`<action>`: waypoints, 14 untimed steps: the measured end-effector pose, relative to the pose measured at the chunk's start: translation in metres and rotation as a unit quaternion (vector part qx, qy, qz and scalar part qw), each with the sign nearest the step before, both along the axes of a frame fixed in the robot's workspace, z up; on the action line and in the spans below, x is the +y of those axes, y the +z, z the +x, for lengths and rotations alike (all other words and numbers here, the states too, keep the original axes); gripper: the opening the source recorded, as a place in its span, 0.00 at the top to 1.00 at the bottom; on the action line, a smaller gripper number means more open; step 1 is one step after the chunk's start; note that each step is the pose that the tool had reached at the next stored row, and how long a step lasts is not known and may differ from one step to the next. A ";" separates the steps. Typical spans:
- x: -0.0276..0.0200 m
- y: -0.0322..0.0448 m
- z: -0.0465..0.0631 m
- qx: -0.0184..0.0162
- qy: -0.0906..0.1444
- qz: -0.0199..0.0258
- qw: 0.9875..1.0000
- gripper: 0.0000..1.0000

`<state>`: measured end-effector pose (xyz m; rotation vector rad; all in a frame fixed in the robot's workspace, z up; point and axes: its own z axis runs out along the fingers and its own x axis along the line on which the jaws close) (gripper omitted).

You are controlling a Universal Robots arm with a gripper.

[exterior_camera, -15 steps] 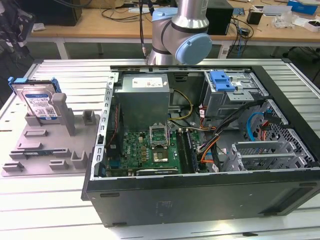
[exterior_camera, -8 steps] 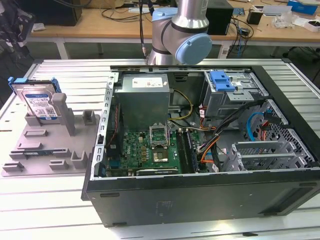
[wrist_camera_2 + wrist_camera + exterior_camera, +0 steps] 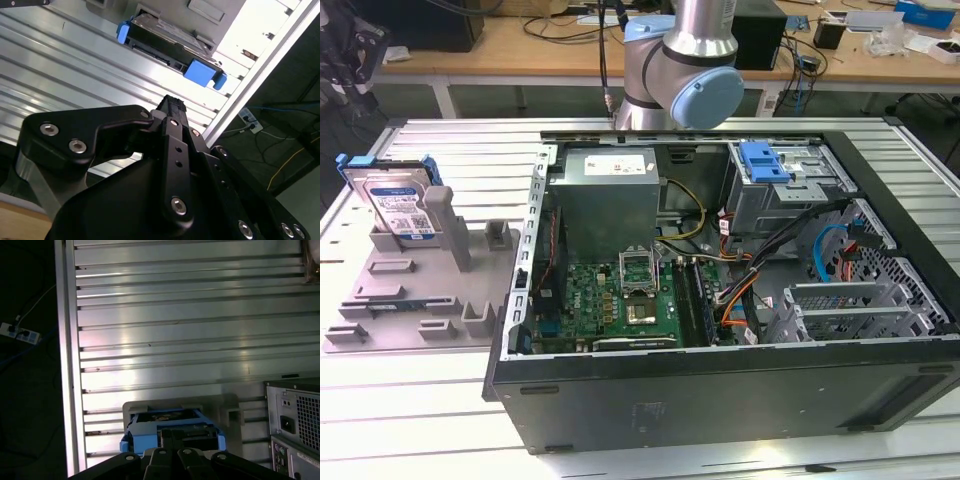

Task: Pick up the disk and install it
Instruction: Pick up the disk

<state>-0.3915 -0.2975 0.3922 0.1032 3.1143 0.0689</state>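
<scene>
The disk [image 3: 395, 200], a silver drive with a white-and-blue label in a blue carrier frame, stands tilted on edge in the grey slotted fixture [image 3: 420, 290] at the exterior view's left. In both wrist views I look down on its upper edge, disk [image 3: 170, 47] and disk [image 3: 150, 427], held in the grey fixture [image 3: 230, 407]. My gripper [image 3: 171, 434] hangs above it without touching; its black fingers look shut together, with nothing between them. In the second wrist view the gripper [image 3: 172, 102] points toward the disk across a stretch of ribbed table.
An open computer case [image 3: 720, 250] lies on the ribbed aluminium table [image 3: 450, 150], to the exterior view's right of the fixture. It holds a motherboard, cables and a drive cage with a blue bracket [image 3: 765, 165]. The arm's base [image 3: 680, 60] stands behind the case. The case's rear corner [image 3: 295, 420] is near the fixture.
</scene>
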 end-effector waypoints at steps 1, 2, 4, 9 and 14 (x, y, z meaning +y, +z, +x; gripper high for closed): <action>0.0000 0.0000 0.000 0.000 0.005 0.000 1.000 0.89; 0.0000 0.0000 0.000 0.000 0.011 0.000 1.000 0.89; 0.0000 0.0001 0.000 0.000 0.038 0.000 0.999 0.89; 0.0000 -0.0001 -0.001 0.000 0.083 0.000 0.997 0.89; -0.0001 0.0000 -0.002 0.000 0.126 0.000 0.992 0.71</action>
